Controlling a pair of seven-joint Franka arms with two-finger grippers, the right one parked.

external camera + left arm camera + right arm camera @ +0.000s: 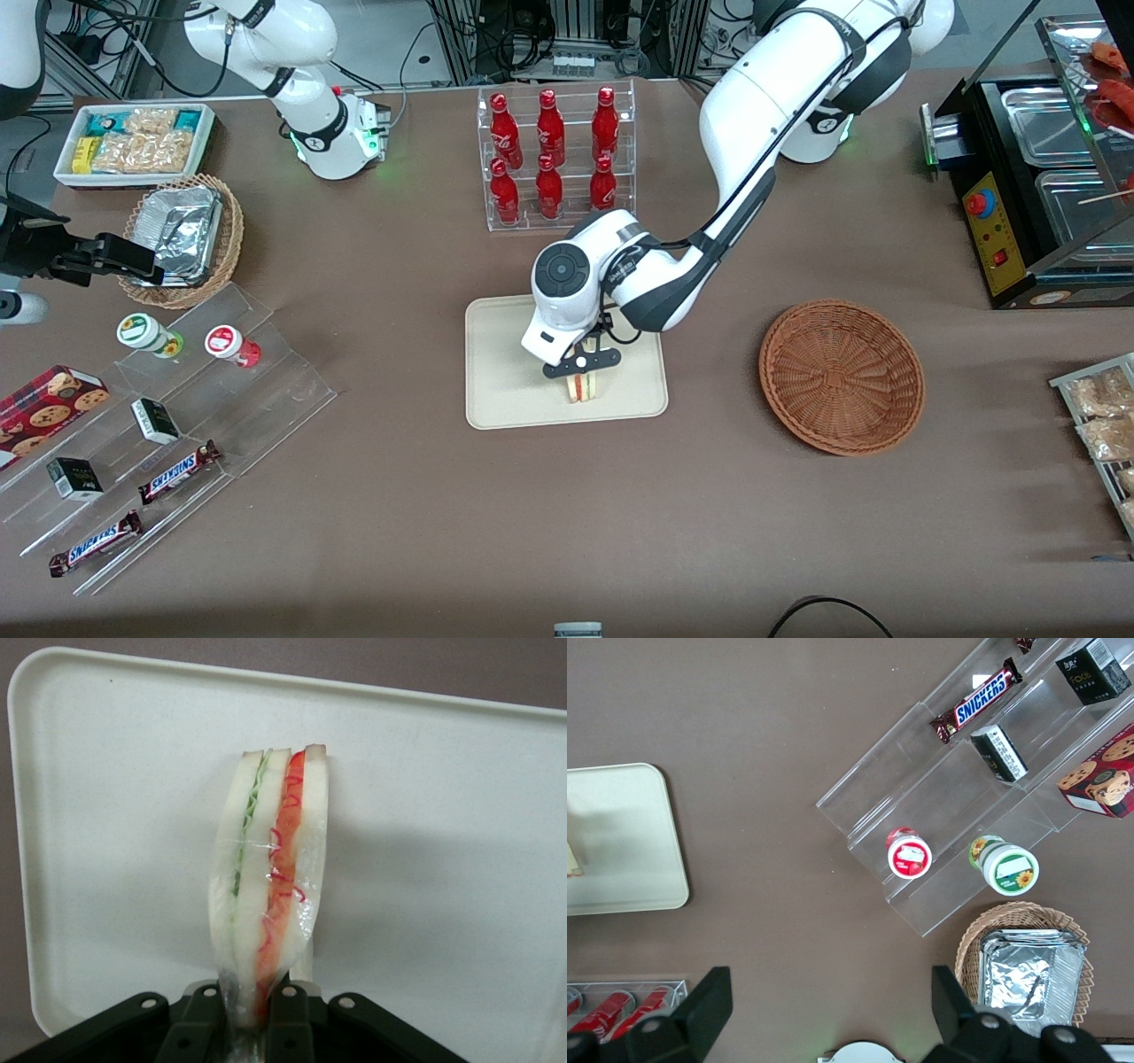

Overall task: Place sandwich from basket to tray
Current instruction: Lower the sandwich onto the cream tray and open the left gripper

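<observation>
Holding the sandwich [270, 877] clamped over the tray [505, 390], the gripper [582, 370] is placing; next, releasing it.

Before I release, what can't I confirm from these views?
- Whether the sandwich touches the tray: in front view the gripper covers its top; the left wrist view shows no contact line.
- Basket: appears only in front view.

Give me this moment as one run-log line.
phase: placing | gripper: shut on sandwich, over tray | sandwich: upright, not released | basket: empty, toward working arm's end
</observation>
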